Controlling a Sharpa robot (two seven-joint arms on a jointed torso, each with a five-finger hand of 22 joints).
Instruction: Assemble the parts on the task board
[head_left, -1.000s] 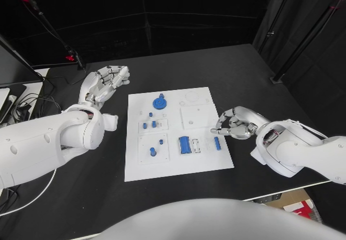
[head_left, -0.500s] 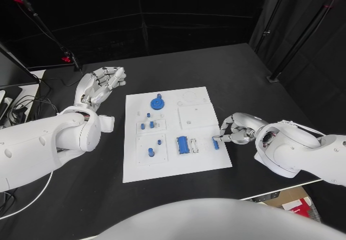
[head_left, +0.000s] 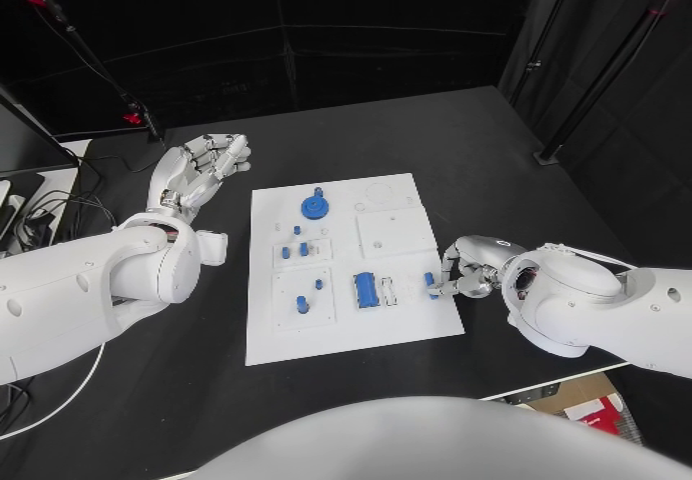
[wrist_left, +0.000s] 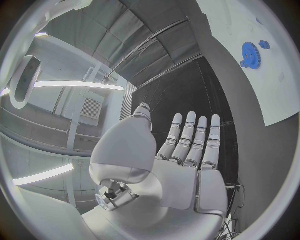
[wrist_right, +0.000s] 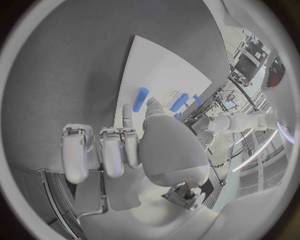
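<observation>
The white task board lies in the middle of the black table. On it are a blue gear, several small blue pegs, a blue block and a blue peg lying near its right edge. My right hand is low at that edge with its fingers curled in. Its thumb and one fingertip reach the near end of the blue peg, which lies flat on the board. My left hand hovers off the board's far left corner, its fingers straight and apart, holding nothing.
The board and the gear also show past my left hand. Cables and a monitor sit at the table's left edge. Bare black table surrounds the board on all sides.
My right hand has come down and in toward the board's right edge, bringing its fingertips to the blue peg. The left hand has stayed where it was.
</observation>
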